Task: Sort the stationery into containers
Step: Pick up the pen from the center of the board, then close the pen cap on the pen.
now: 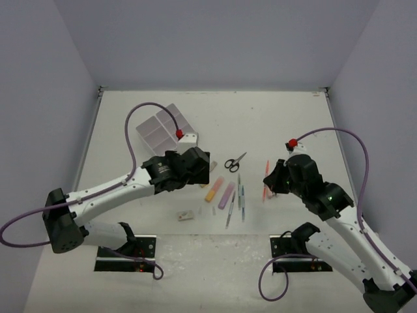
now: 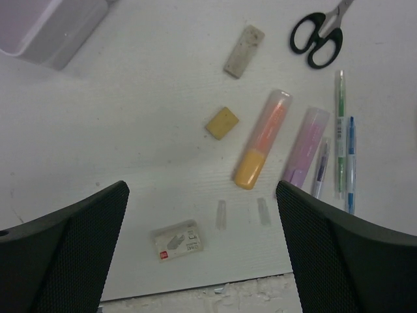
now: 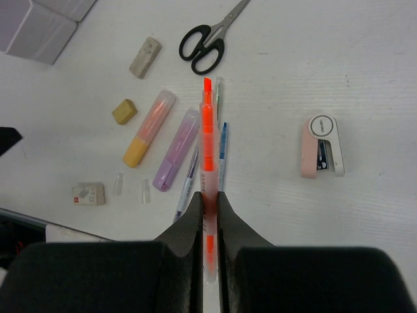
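Note:
The containers (image 1: 166, 127) stand at the back left; one corner shows in the left wrist view (image 2: 52, 26). My left gripper (image 2: 203, 248) is open and empty above a small staple box (image 2: 177, 240). Ahead of it lie a yellow eraser (image 2: 222, 122), a beige eraser (image 2: 244, 51), an orange highlighter (image 2: 262, 139), a purple highlighter (image 2: 304, 147), thin pens (image 2: 340, 130) and black-handled scissors (image 2: 317, 36). My right gripper (image 3: 209, 205) is shut on an orange-red pen (image 3: 207, 143), held above the table to the right of the stationery row (image 1: 228, 192).
A pink stapler (image 3: 322, 145) lies on the table right of the held pen. Two tiny clear caps (image 2: 221, 214) lie near the staple box. The table's near edge runs just below the box. Grey walls enclose the table on three sides.

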Controlling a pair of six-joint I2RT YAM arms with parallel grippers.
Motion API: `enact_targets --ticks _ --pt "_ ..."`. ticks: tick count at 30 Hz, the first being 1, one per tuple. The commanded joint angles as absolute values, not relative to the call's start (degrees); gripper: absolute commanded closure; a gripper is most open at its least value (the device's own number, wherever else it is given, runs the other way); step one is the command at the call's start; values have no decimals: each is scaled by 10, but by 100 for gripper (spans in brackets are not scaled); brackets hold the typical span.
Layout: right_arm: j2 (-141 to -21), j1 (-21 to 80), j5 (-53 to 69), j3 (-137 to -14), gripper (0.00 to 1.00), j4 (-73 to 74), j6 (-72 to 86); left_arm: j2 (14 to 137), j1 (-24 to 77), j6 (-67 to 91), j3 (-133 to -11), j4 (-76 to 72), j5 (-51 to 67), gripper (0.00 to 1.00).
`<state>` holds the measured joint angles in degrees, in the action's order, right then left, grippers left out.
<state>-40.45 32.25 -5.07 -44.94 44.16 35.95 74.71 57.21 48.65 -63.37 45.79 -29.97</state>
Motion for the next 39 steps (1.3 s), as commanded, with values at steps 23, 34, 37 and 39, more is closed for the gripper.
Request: enact_targets --ticks 23,34,37,39 --pt "-409 325 -31 -457 100 448 333 909 680 566 -512 318 -224 47" --pt "-408 325 -28 -456 100 446 334 918 680 568 -485 303 -218 66" --pt "-407 325 -25 -455 100 445 334 926 680 568 -485 302 -211 76" --pt "-408 325 -23 -456 100 445 332 932 680 567 -484 302 -207 82"
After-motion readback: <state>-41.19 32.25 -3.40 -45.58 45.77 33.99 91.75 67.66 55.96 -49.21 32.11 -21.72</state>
